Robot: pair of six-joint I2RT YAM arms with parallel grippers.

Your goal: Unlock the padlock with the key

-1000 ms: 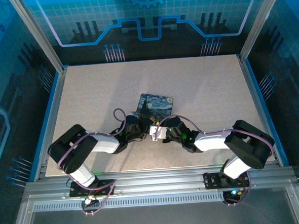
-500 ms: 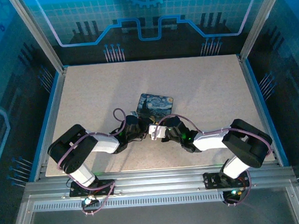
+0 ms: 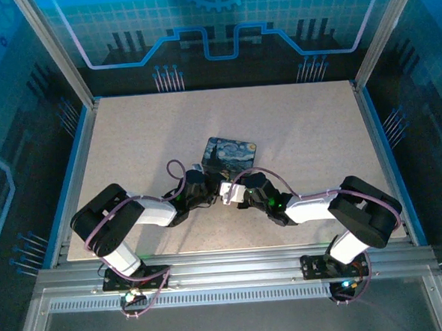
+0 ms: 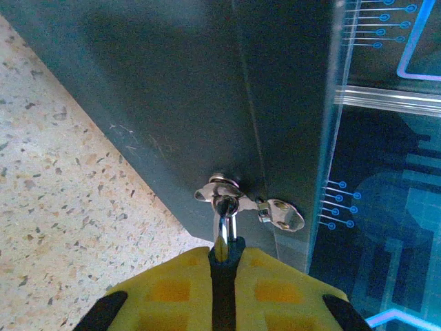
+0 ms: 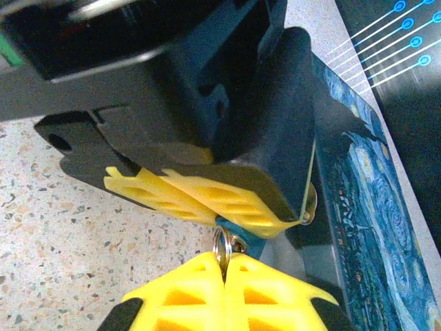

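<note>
1. Speckled table (image 3: 316,130), blue-lit walls around.
2. Right end effector (image 5: 222,261) clamped on silvery key ring (image 5: 220,243); left end effector (image 4: 222,256) pinching padlock (image 4: 224,227), shackle through hasp (image 4: 219,194) of painted tin (image 3: 231,154).
3. Likely light, rigid, slick metal; best held across flat body, turned gently.

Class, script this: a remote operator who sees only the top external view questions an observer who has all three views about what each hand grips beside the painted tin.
Operator: Overhead, everything bunches together beside the tin. What is gripped on the left?
Observer: The left hand is shut on the padlock. Its silvery shackle shows, running up to the tin's latch.
Operator: And on the right?
Observer: The right hand is shut on a silvery key ring, just under the left hand's yellow fingers.
</note>
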